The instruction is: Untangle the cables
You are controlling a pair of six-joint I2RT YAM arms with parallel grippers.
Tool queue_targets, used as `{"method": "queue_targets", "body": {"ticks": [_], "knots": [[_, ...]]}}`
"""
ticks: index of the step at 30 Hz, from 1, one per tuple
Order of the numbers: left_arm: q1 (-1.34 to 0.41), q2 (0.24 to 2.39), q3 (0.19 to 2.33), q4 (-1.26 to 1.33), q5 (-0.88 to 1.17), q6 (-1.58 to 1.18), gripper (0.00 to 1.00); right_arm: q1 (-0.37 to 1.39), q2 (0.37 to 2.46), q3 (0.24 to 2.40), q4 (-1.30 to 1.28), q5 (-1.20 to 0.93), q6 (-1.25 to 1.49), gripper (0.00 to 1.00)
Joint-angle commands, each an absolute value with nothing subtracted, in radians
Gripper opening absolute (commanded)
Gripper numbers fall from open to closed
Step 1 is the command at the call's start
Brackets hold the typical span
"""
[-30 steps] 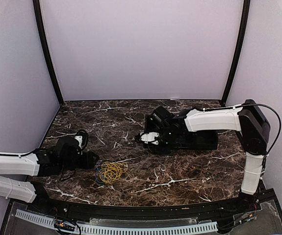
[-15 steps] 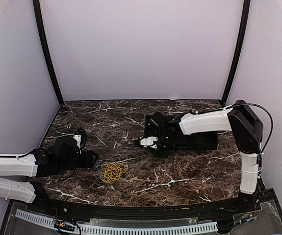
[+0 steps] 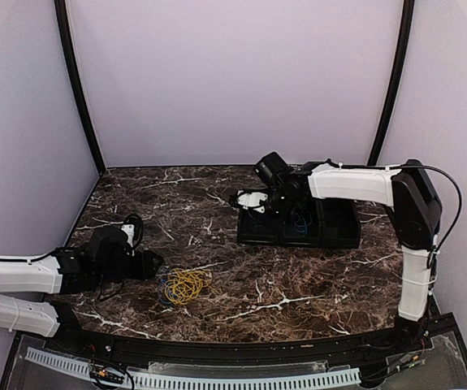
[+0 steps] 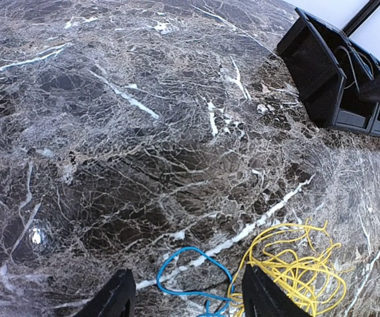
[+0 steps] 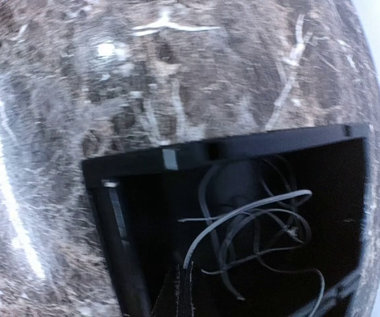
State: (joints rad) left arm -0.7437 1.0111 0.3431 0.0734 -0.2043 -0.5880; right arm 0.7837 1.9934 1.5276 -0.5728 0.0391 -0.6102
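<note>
Rising over the tray [image 5: 256, 140], right gripper [image 5: 180, 284] just clenched its jaws, seemingly pinching 1 pale grey cable [image 5: 242, 218]; left gripper [image 4: 190, 290] jaws still part open.

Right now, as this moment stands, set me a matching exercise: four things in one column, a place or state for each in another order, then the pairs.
Things:
1. yellow cable
2. grey cable
3. left end effector
4. right end effector

Places or states:
A. shut, above the black tray
B. loosely coiled on the marble table
C. lying inside a compartment of that tray
D. open, low over the table, a blue cable just ahead of it

Pairs: 1-B; 2-C; 3-D; 4-A
</note>
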Motion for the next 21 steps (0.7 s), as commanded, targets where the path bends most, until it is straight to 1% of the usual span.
{"method": "queue_targets", "body": {"ticks": [1,5,9,16,18,21], "knots": [[-0.739,0.999,0.329,0.085,-0.214,-0.588,0.58,0.711,2.036,1.632,-0.575,0.077,-0.642,0.00],[-0.739,0.993,0.330,0.076,-0.213,-0.590,0.58,0.678,2.119,1.728,-0.622,0.045,-0.641,0.00],[-0.739,0.970,0.323,0.063,-0.220,-0.594,0.58,0.679,2.174,1.771,-0.641,0.043,-0.645,0.00],[-0.738,0.959,0.319,0.060,-0.225,-0.596,0.58,0.681,2.178,1.813,-0.703,0.032,-0.641,0.00],[-0.738,0.962,0.321,0.062,-0.227,-0.593,0.58,0.684,2.155,1.821,-0.737,0.035,-0.638,0.09],[-0.738,0.965,0.326,0.062,-0.229,-0.588,0.58,0.689,2.098,1.823,-0.777,0.040,-0.631,0.19]]}}
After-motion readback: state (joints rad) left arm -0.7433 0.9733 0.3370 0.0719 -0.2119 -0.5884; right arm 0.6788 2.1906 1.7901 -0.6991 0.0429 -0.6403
